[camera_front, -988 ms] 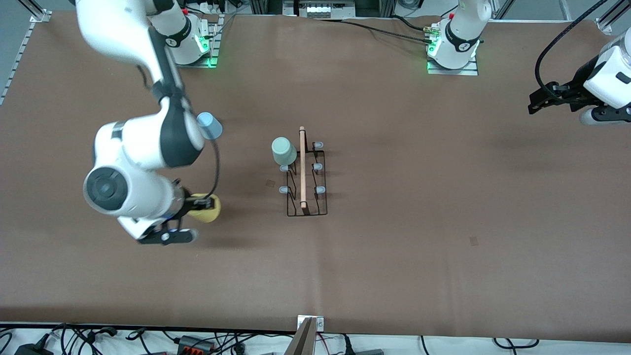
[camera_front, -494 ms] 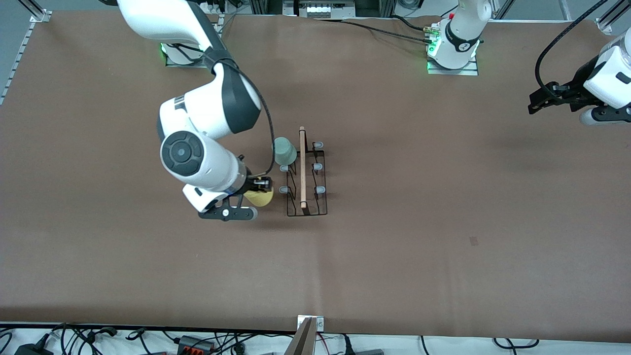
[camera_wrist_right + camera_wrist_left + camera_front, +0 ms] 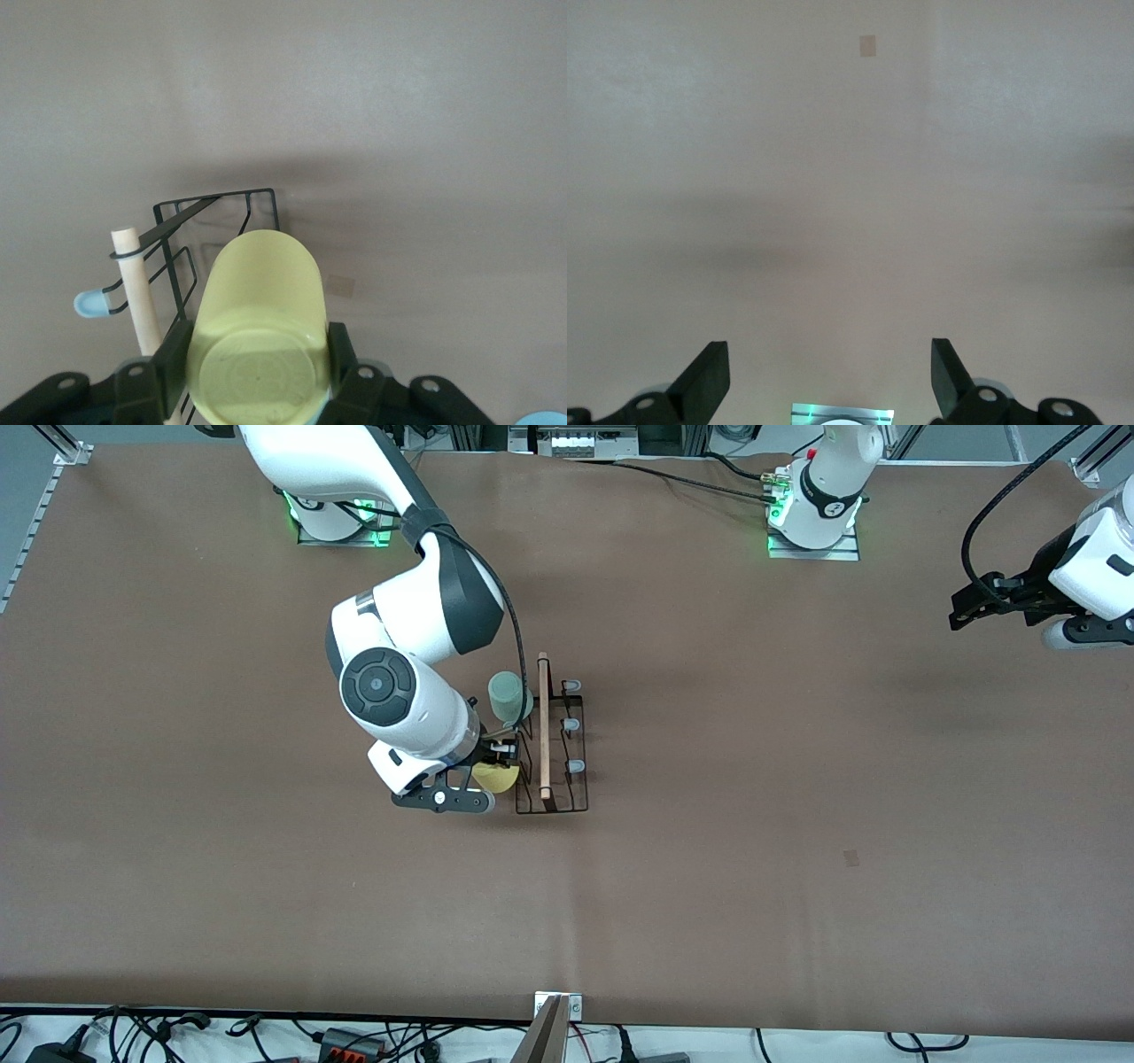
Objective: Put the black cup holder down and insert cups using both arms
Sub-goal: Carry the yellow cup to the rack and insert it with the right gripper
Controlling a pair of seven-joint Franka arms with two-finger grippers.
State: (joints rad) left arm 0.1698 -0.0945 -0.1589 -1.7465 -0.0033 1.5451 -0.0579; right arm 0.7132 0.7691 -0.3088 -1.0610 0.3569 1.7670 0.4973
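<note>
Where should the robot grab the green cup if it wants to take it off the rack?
Probably by its round side wall, coming from above on the right arm's side. The green cup sits upside down on a peg of the black cup holder, and the wooden handle runs close along its other side, leaving little room for fingers there.

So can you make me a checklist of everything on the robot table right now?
Surface: brown table, a few small darker marks on it.
Job's things: black cup holder stands mid-table; green cup sits upside down on one of its pegs; yellow cup is held beside the holder.
Clutter: nothing seen.
End effectors: right end effector shut on the yellow cup, next to the holder; left end effector open over bare table at the left arm's end, waiting.
Cables: black cables along the table edge by the arm bases; more wires off the near edge.
Surroundings: metal frame posts at the corners.
</note>
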